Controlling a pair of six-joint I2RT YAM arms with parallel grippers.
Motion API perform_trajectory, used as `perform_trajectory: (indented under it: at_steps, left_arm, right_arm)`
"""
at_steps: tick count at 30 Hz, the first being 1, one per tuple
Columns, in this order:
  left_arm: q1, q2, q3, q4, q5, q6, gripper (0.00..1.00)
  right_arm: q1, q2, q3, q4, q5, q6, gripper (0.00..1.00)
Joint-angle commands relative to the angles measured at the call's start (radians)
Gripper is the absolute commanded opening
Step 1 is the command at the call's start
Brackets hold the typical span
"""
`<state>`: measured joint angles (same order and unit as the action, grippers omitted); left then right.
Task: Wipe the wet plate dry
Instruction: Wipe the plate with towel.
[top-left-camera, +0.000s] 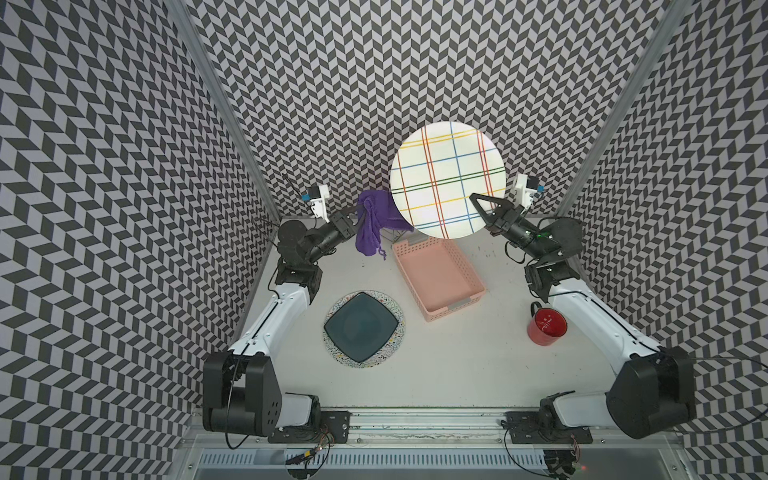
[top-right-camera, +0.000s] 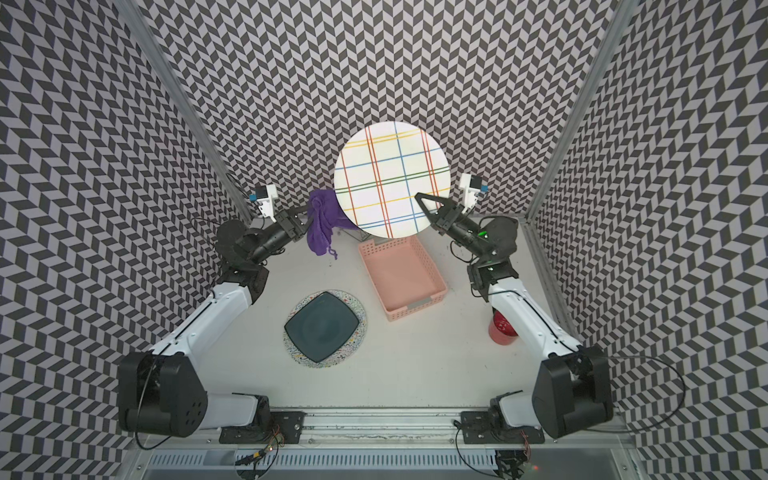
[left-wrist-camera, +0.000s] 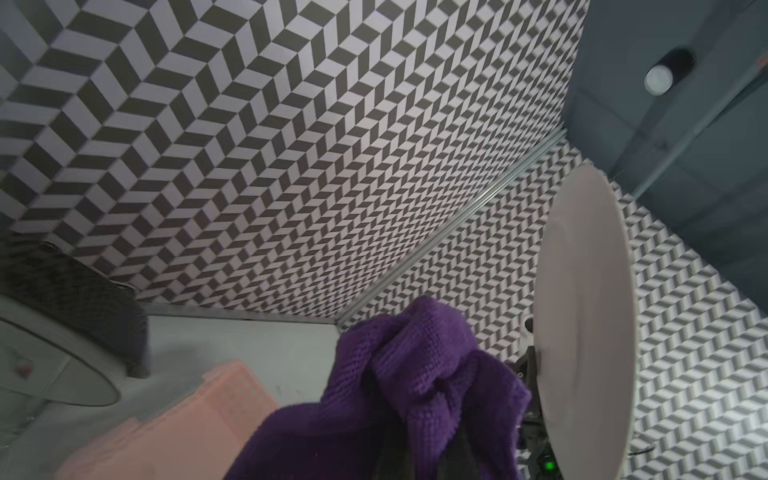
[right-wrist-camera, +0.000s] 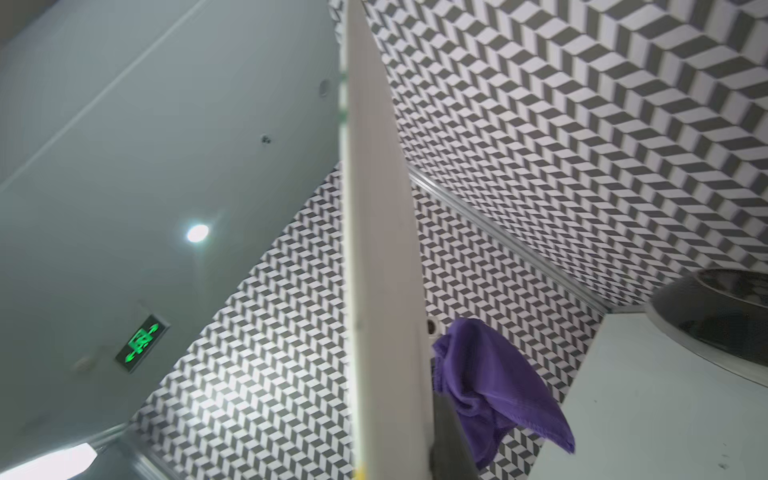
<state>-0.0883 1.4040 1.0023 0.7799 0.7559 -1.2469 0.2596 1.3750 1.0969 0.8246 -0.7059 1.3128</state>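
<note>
A round white plate (top-left-camera: 448, 178) (top-right-camera: 392, 178) with coloured grid lines is held upright in the air above the back of the table, its face toward both top views. My right gripper (top-left-camera: 478, 202) (top-right-camera: 422, 200) is shut on its lower right rim. In the right wrist view the plate (right-wrist-camera: 382, 249) shows edge-on beside a dark finger (right-wrist-camera: 451, 444). My left gripper (top-left-camera: 352, 212) (top-right-camera: 300, 219) is shut on a purple cloth (top-left-camera: 370, 224) (top-right-camera: 320, 226) that hangs at the plate's lower left edge, partly behind it. In the left wrist view the cloth (left-wrist-camera: 415, 395) covers the jaws, with the plate (left-wrist-camera: 586, 311) beside it.
A pink perforated basket (top-left-camera: 438, 278) (top-right-camera: 401, 274) sits on the table under the plate. A dark square plate (top-left-camera: 360, 326) (top-right-camera: 322, 328) lies on a speckled round plate (top-left-camera: 386, 357) at the middle left. A red mug (top-left-camera: 546, 326) (top-right-camera: 503, 330) stands by the right arm.
</note>
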Motion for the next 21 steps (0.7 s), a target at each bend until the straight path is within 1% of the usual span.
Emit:
perform_trajectory:
  at_steps: [1,2,3,4,5,10,14,16,18,21]
  left_arm:
    - [-0.007,0.082,0.0,0.657,-0.003,-0.609,0.0]
    - [-0.018,0.11,0.007,0.758,-0.038,-0.701,0.0]
    - [-0.031,0.134,0.02,0.836,-0.071,-0.768,0.0]
    - [-0.044,0.153,0.035,0.883,-0.097,-0.813,0.0]
    - [-0.056,0.16,0.05,0.902,-0.113,-0.832,0.0]
    - [-0.121,0.156,0.121,0.871,-0.171,-0.838,0.0]
    - [-0.156,0.145,0.124,0.89,-0.244,-0.838,0.0]
    - [-0.193,0.137,0.137,0.874,-0.244,-0.81,0.0]
    - [-0.25,0.131,0.155,0.824,-0.225,-0.77,0.0]
    - [-0.351,0.134,0.188,0.766,-0.19,-0.726,0.0]
  right_arm:
    - [0.011,-0.025,0.024,0.227,-0.041,0.074,0.0]
    - [0.015,-0.021,0.022,0.213,-0.046,0.073,0.0]
    - [0.022,-0.019,0.021,0.201,-0.052,0.068,0.0]
    - [0.03,-0.015,0.022,0.183,-0.059,0.056,0.0]
    - [0.046,-0.012,0.027,0.138,-0.066,0.032,0.0]
    - [0.126,0.013,0.059,0.003,-0.096,-0.059,0.0]
    - [0.207,0.041,0.065,-0.013,-0.081,-0.066,0.0]
    - [0.237,0.069,0.097,-0.013,-0.082,-0.059,0.0]
    - [0.248,0.101,0.137,0.012,-0.078,-0.033,0.0]
    - [0.222,0.154,0.226,0.073,-0.055,0.014,0.0]
